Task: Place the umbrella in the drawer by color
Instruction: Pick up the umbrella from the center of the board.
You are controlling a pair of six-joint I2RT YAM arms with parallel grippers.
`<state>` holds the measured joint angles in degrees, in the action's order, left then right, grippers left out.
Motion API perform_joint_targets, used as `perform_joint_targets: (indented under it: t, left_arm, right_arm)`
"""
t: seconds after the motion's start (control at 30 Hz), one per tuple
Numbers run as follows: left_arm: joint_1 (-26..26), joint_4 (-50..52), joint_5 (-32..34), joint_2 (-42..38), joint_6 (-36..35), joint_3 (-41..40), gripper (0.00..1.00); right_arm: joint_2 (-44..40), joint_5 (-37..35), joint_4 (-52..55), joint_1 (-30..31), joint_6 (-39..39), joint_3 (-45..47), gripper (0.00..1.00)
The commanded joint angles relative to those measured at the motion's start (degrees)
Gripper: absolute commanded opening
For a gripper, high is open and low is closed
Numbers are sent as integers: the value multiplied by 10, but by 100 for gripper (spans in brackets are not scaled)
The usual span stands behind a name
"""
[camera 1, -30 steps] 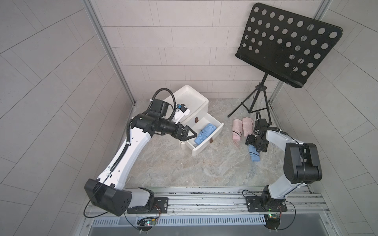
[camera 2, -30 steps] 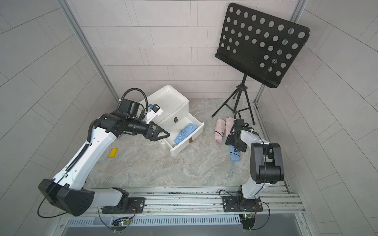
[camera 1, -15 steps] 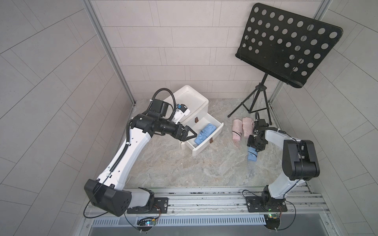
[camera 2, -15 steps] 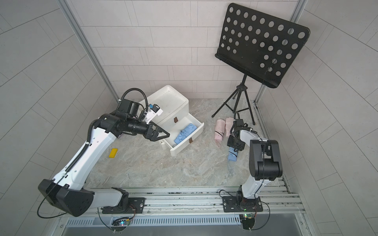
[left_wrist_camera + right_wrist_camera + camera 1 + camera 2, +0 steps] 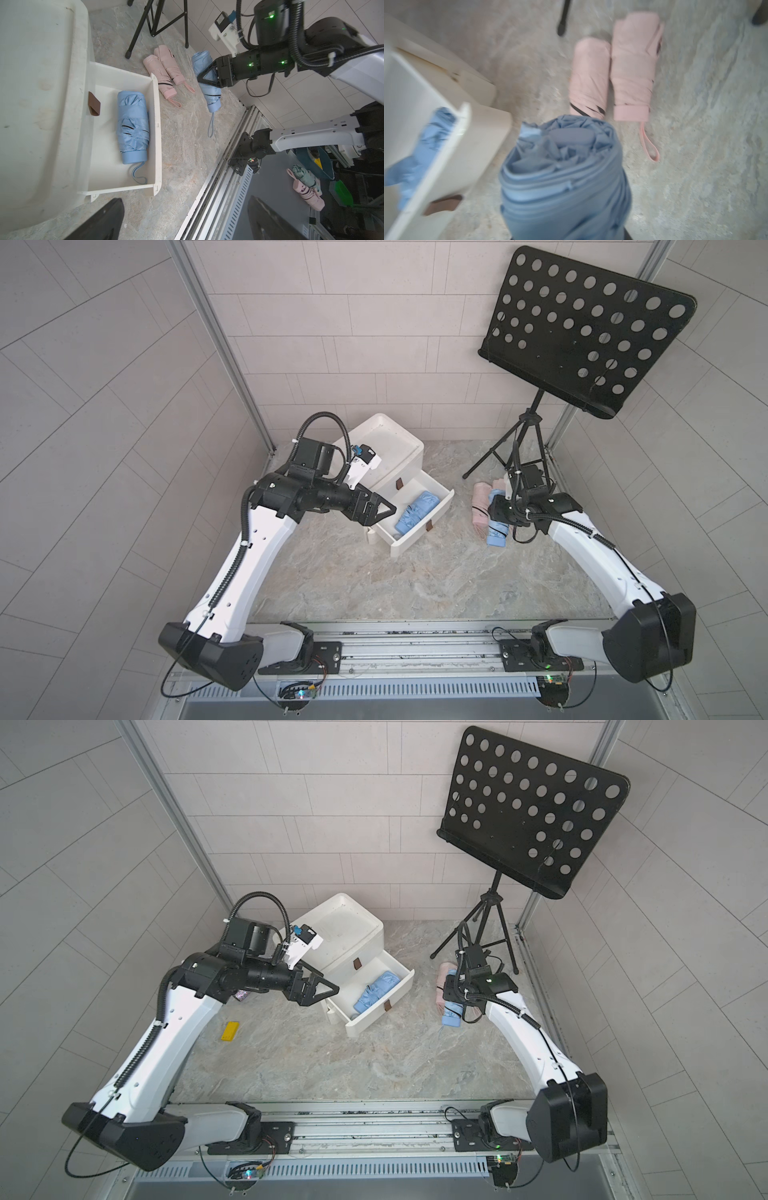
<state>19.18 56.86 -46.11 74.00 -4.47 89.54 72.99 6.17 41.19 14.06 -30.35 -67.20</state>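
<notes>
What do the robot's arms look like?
The left arm and right arm are white shells with black joints and ribbed black cables. The left gripper and right gripper are black with pointed triangular fingers. Green lights glow on the right arm.

text: none legible | labels, brands: none legible | numbers, signs: none legible | small dark marks on left wrist camera mount: too small to read
</notes>
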Motion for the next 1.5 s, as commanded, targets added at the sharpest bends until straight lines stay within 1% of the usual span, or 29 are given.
perform_joint_targets:
  t: [0.0, 0.1, 0.2, 0.33, 0.47, 0.67, 0.87, 1.1, 1.27, 1.33, 1.4, 1.43, 1.47]
  left_arm:
    - [3, -13, 26, -2, 5, 21, 100]
    - [3, -52, 37, -3, 36, 17, 100]
    - [3, -91, 41, -10, 58, 4, 100]
    - [4, -128, 41, -21, 74, -24, 100]
    - [8, -150, 45, -28, 79, -59, 100]
    - [15, -184, 60, -44, 83, -100, 100]
    - [15, -217, 68, -48, 105, -117, 100]
    - [15, -235, 92, -44, 114, -119, 100]
    - [15, -247, 114, -41, 104, -124, 100]
    - [15, -252, 114, -39, 102, -128, 98]
    - [15, -255, 113, -38, 101, -130, 92]
    - [15, -257, 114, -36, 101, -132, 85]
    - [14, -258, 116, -36, 100, -133, 76]
  right_arm:
    - [-9, -8, 7, 55, -44, -65, 35]
    - [12, -4, -33, 117, -76, -116, 35]
    - [44, 15, -77, 160, -108, -160, 36]
    - [84, 50, -138, 193, -152, -203, 36]
    - [130, 72, -166, 222, -175, -259, 36]
    - [185, 102, -200, 248, -206, -323, 36]
    - [223, 114, -222, 267, -227, -361, 36]
    - [246, 117, -229, 288, -233, -384, 36]
    - [247, 118, -235, 296, -238, -382, 36]
    - [246, 121, -240, 297, -241, -380, 35]
    - [245, 123, -241, 299, -242, -380, 35]
    - [245, 123, -241, 298, -243, -380, 35]
    - [245, 124, -243, 300, -244, -379, 36]
